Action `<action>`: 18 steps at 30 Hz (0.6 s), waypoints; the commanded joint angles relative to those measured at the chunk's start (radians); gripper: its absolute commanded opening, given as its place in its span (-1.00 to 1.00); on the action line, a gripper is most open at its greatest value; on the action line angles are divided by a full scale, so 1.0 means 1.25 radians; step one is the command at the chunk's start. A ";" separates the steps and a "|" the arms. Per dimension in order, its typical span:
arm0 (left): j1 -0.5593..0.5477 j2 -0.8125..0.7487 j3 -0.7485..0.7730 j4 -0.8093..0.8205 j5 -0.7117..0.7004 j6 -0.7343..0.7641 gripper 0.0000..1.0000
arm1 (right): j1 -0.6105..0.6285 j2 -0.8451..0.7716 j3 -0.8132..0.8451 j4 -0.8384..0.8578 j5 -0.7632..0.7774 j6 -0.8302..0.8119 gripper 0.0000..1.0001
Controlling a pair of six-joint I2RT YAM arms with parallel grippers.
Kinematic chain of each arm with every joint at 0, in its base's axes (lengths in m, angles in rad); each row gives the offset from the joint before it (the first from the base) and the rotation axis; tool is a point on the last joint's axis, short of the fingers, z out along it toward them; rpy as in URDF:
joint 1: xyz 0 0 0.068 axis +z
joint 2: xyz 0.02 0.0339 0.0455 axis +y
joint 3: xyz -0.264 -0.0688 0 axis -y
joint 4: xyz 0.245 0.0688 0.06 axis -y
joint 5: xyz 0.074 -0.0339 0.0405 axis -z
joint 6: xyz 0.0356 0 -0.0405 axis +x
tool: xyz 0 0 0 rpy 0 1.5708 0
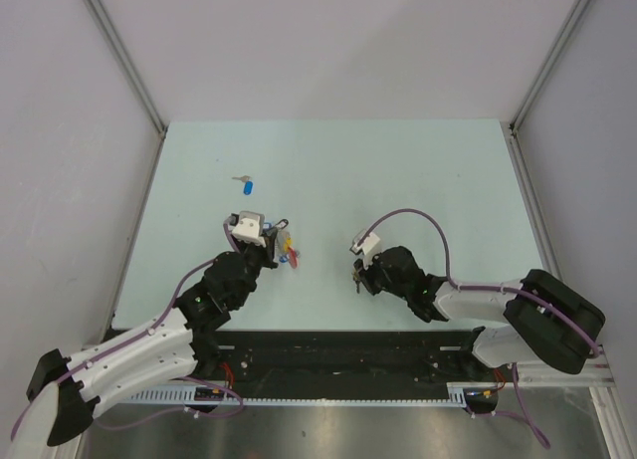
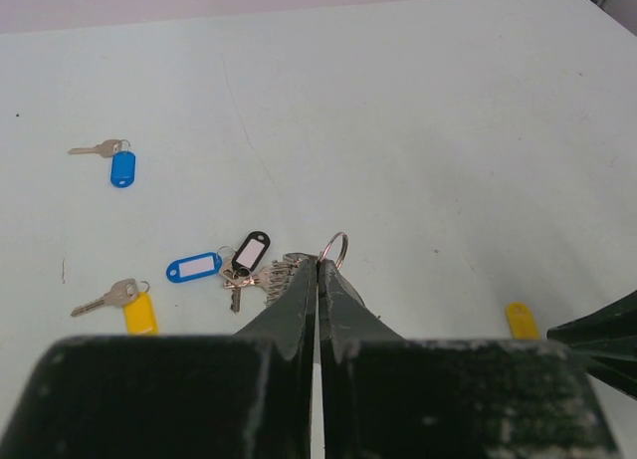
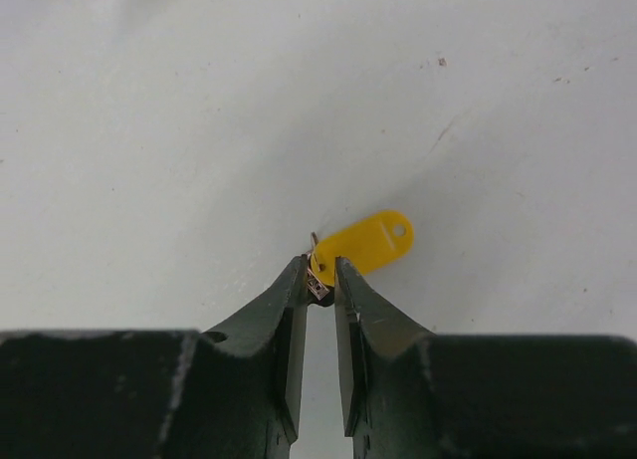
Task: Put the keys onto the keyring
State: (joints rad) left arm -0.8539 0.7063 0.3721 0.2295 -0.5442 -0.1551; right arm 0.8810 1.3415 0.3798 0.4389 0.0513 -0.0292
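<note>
The pale table (image 1: 398,180) fills the middle of the top view. My left pincer (image 2: 318,265) is pressed shut with no gap between the fingers. It seems to pinch the keyring (image 2: 335,248), whose silver loop stands up at the tips, in the centre of the left wrist frame. My right pincer (image 3: 318,272) is almost closed on a yellow key (image 3: 363,245) in the centre of its frame. Just left of the keyring lies a bunch (image 2: 239,260) with black and blue tags. A blue key (image 2: 114,162) is at upper left and a second yellow key (image 2: 129,305) at lower left.
</note>
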 commanded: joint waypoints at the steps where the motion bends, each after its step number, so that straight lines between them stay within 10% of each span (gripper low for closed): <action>1: 0.005 -0.002 0.019 0.034 0.012 -0.020 -0.99 | -0.004 0.012 -0.003 0.066 0.003 -0.016 -0.57; 18: 0.005 0.006 0.025 0.030 0.018 -0.029 -0.99 | -0.009 0.091 -0.003 0.086 -0.009 -0.025 -0.64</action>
State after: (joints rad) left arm -0.8539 0.7158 0.3721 0.2268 -0.5354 -0.1673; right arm 0.8726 1.4361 0.3794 0.5076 0.0364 -0.0467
